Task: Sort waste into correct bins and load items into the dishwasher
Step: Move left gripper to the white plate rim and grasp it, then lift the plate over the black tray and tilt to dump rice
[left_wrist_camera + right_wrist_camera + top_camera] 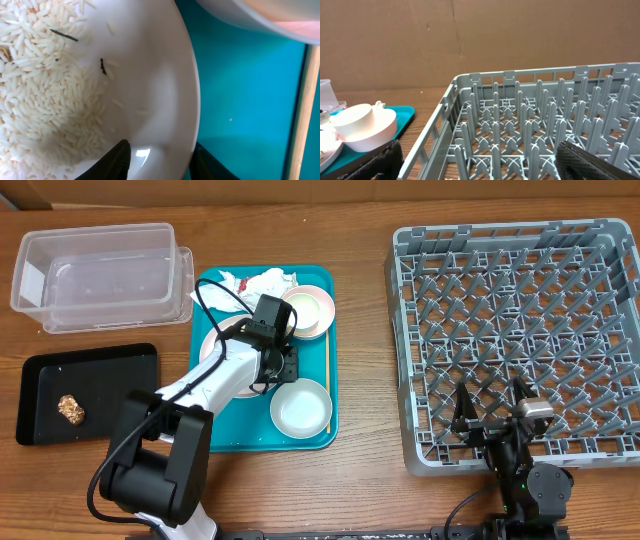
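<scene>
From overhead I see a teal tray (255,430) left of centre on the wooden desk (360,330), its long side running top to bottom of the frame. A thin wooden stick (328,380) lies just inside the tray's right edge. In my right wrist view, a plain brown board (470,35) fills the upper frame.

wooden table (365,380) bears clear tub (95,232), black tray (105,390), teal tray (235,432), grey rack (520,310).
</scene>
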`<move>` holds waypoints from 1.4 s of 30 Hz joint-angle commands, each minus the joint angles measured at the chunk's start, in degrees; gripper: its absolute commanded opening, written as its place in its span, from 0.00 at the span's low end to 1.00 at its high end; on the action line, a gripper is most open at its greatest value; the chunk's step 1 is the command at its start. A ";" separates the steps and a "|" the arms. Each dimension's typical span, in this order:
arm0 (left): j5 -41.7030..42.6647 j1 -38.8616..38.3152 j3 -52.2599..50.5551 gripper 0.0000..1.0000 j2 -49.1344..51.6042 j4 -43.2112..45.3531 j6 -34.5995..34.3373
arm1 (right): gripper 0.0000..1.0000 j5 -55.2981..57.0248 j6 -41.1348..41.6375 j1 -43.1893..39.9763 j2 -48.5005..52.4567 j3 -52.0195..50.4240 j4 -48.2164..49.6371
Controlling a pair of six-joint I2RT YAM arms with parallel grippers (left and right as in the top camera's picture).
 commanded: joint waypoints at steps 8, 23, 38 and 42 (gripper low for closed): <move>-0.83 -0.44 -0.33 0.15 0.90 -0.44 -0.63 | 1.00 0.07 -0.17 -0.20 -0.63 -0.59 0.28; -7.08 -0.44 7.04 0.04 0.81 -11.10 0.66 | 1.00 0.07 -0.17 -0.20 -0.63 -0.59 0.28; -12.61 -0.44 20.44 0.04 0.81 -25.86 -2.14 | 1.00 0.07 -0.17 -0.20 -0.63 -0.59 0.28; -14.86 -0.42 23.19 0.04 0.81 -29.38 -3.04 | 1.00 0.07 -0.17 -0.20 -0.63 -0.59 0.28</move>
